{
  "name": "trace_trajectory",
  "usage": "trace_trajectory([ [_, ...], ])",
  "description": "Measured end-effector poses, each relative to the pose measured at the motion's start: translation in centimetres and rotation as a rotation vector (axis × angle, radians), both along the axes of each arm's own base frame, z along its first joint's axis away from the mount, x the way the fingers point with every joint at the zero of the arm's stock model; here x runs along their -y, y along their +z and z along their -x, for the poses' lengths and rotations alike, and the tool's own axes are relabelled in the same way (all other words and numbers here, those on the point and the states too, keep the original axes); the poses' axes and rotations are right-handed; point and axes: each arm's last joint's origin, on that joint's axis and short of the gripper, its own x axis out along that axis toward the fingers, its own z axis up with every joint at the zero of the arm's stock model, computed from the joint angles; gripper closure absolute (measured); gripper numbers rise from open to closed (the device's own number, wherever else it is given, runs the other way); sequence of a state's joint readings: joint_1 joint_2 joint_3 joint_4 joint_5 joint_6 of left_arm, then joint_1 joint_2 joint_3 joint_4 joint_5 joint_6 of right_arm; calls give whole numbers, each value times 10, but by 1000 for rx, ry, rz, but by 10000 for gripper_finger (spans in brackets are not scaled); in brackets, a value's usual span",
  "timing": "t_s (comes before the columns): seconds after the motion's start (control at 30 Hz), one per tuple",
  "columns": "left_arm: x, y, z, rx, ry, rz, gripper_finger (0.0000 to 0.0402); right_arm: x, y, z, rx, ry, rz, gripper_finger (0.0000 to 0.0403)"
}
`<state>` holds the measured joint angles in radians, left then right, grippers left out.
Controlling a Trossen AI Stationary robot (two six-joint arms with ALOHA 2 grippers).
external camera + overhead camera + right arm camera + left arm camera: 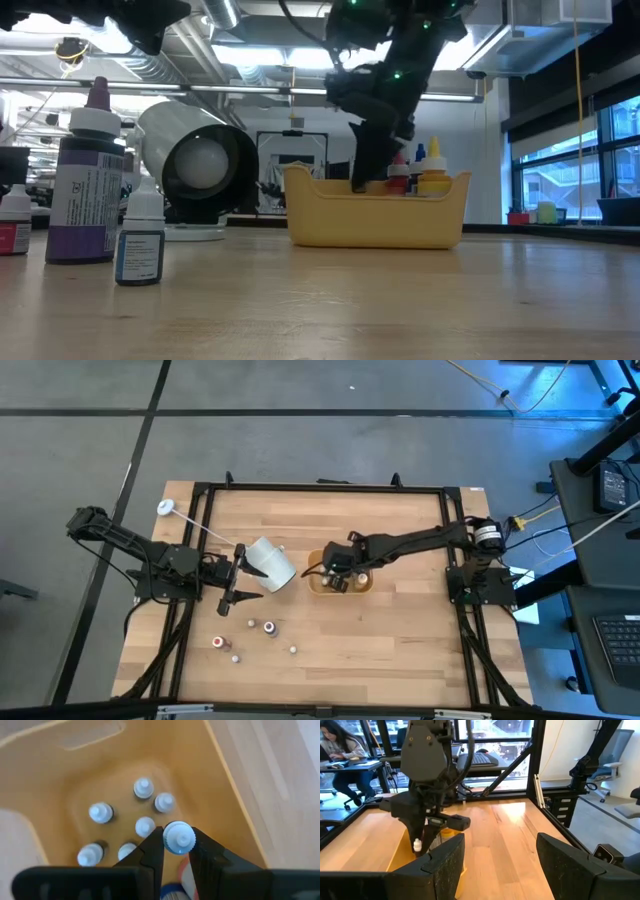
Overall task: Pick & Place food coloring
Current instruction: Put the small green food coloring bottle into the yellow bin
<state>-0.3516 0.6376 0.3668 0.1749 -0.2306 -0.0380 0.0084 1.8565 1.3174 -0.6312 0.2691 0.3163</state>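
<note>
Six white-capped bottles stand upright in the orange tray (230, 795) directly beneath the right gripper (176, 851), their caps pointing straight up at it. The gripper hangs over the tray with its fingers closed on a food coloring bottle (178, 838), pinching it just under the white cap; the bottle's long axis runs vertical, tip upward. In the low view the right gripper (372, 175) reaches down inside the tray (375, 215), with bottles carrying red, blue and yellow tops (420, 170) crowded just beside it against the far wall.

To the side of the right gripper, away from its arm's base, a large white lamp head hangs above the wooden table (400, 630), its dark open mouth turned toward the low camera. The left gripper (233, 575) waits beside that lamp, fingers spread apart and holding nothing.

Farther from the tray, past the lamp, several loose bottles (245, 640) stand upright and well apart on the table; in the low view a tall purple bottle (88, 175) and a small blue-labelled one (140, 240) show nearest.
</note>
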Motion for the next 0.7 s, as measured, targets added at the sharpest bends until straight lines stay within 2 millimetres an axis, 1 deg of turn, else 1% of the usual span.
trace_trajectory([
  [0.2, 0, 0, 0, -5, 2, -2, 162, 3, -6, -2, 0, -42, -11, 323],
  [0.63, 0, -1, 0, -13, 4, -5, 162, 2, -6, -1, -14, -21, -6, 323],
  [0.7, 0, -1, 0, -14, 4, -5, 162, 2, -3, -3, -5, -20, -6, 323],
])
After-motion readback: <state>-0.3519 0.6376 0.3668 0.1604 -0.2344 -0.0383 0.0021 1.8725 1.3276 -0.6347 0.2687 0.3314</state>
